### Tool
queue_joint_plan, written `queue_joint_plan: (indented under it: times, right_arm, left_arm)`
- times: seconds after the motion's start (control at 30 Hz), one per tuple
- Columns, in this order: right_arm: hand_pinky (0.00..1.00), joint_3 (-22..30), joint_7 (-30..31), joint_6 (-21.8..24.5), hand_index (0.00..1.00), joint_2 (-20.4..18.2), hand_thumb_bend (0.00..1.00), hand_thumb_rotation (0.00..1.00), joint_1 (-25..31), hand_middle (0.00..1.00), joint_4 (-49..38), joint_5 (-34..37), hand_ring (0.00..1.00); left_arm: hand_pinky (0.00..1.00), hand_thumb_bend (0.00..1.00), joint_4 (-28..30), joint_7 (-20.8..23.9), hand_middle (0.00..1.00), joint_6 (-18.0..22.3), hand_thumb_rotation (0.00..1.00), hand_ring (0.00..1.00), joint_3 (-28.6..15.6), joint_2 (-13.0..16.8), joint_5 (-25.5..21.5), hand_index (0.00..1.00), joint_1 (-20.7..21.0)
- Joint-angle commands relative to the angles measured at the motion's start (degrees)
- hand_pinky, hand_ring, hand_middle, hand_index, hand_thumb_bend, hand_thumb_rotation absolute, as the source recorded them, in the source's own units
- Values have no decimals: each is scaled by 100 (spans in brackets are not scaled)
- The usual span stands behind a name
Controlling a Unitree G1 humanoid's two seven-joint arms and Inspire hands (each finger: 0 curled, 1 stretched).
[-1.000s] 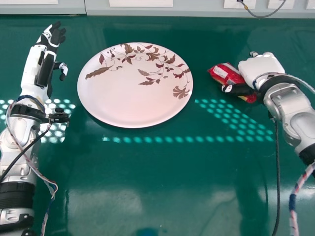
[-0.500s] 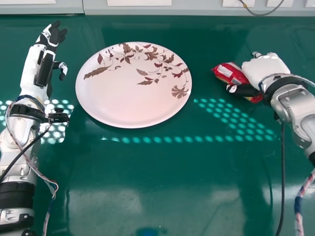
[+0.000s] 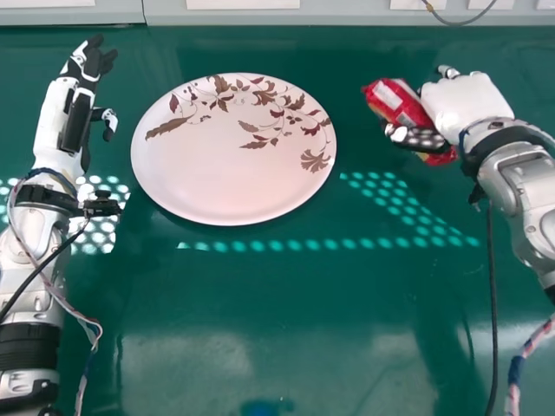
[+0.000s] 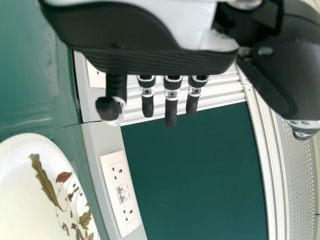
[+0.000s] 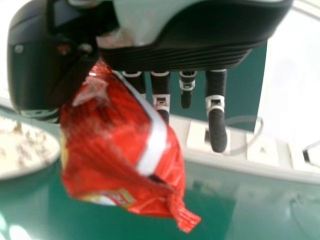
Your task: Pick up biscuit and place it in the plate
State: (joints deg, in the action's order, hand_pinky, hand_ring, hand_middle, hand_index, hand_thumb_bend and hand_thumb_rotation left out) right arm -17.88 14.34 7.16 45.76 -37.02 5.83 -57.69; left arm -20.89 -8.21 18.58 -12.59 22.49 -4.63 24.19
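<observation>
1. Head view: the right hand (image 3: 468, 104) grips the red biscuit packet (image 3: 399, 100), its thumb (image 3: 421, 139) lying across the side nearest the robot.
2. The packet sits against the hand's left side, sticking out past the thumb toward the plate (image 3: 221, 186), with a gap left between packet and plate. It is tilted, one end farther from the robot and the other tucked down beside the hand.
3. The plate, white with a brown leaf and flower pattern, lies on the green table (image 3: 286, 303), well to the left of the right hand and near the left hand (image 3: 78, 113), on that hand's right.
4. In the right wrist view the packet is held between the thumb side and the fingers (image 5: 216, 127), its crimped end jutting away from the palm.
5. The left hand is released and holds nothing, fingers (image 4: 171, 102) extended, thumb apart from them.
6. Beyond the left hand, the left wrist view shows a socket panel (image 4: 121, 185) near part of the plate.
</observation>
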Motion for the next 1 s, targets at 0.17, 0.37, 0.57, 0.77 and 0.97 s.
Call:
queue_joint_plan:
  times: [0.17, 0.37, 0.57, 0.77, 0.97]
  right_arm:
    - [26, 579, 630, 18, 54, 134, 49, 0, -78, 55, -1125, 251, 41]
    - [28, 616, 1024, -183, 54, 110, 49, 0, -532, 52, -1463, 228, 41]
    - [26, 255, 703, -591, 55, -383, 48, 0, -1279, 53, -814, 82, 41]
    - [26, -385, 358, -866, 53, -1139, 49, 0, -2089, 54, 217, -273, 42]
    - [28, -814, -372, -1164, 52, -2008, 49, 0, -2767, 54, 1539, -311, 43]
  left_arm:
    - [0, 100, 91, 41, 91, -98, 100, 99, -62, 49, 33, 100, -121]
    - [0, 100, 86, 32, 91, -139, 100, 100, -48, 75, 50, 100, -85]
    - [0, 100, 56, 29, 89, -170, 100, 95, -28, 95, 69, 100, -6]
    - [0, 100, -60, -73, 91, -40, 100, 97, -33, 120, 35, 100, 78]
    - [0, 100, 41, -115, 89, -99, 99, 94, -35, 111, 14, 100, 98]
